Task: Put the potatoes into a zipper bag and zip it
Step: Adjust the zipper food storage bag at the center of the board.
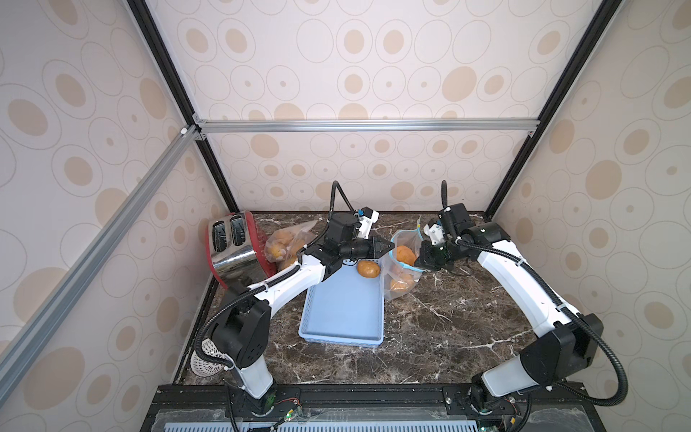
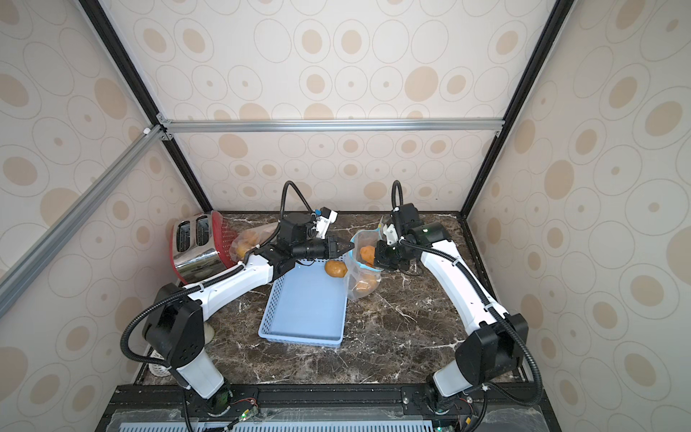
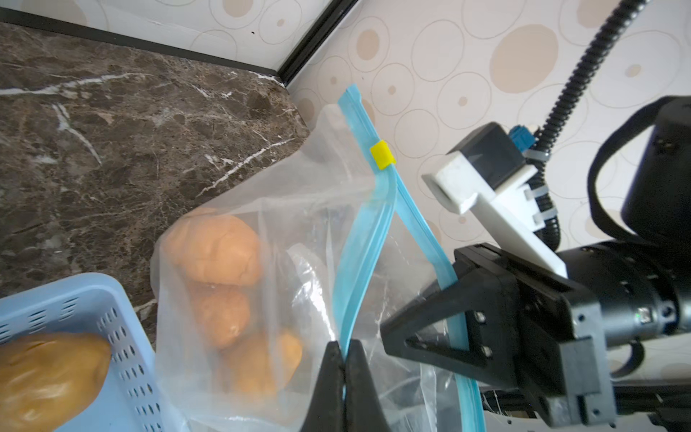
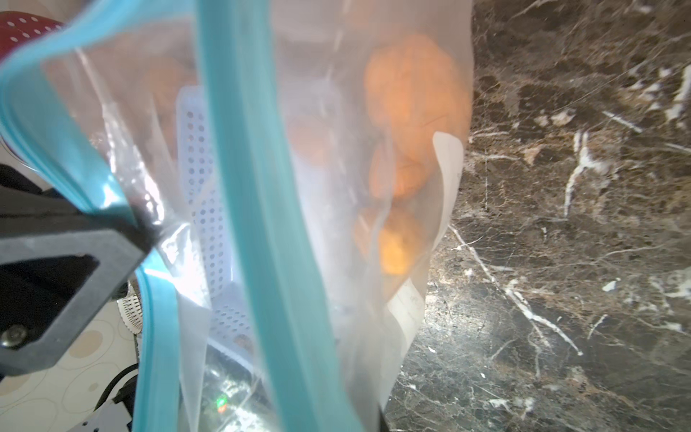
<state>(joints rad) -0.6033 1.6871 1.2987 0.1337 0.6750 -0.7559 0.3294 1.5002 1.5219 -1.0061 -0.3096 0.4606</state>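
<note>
Potatoes (image 3: pixel 213 243) sit in zipper bag (image 3: pixel 318 187), another potato (image 1: pixel 368 269) in basket (image 1: pixel 342 310).

The left arm (image 1: pixel 291 284) stood up from its base at the near edge, folded at the elbow, its white forearm slanting inward toward the far middle; the right arm (image 1: pixel 519 284) mirrored it from the other side; the two wrists faced each other, close but apart; the left gripper (image 1: pixel 389 247) pointed across at its partner, and in the left wrist view its black fingers (image 3: pixel 332 374) were pressed together on one lip of the zipper bag (image 1: pixel 398 284); the right gripper (image 1: pixel 424 258) pointed back toward the left, its fingers (image 3: pixel 486 295) likewise clamped on the opposite lip.
</note>
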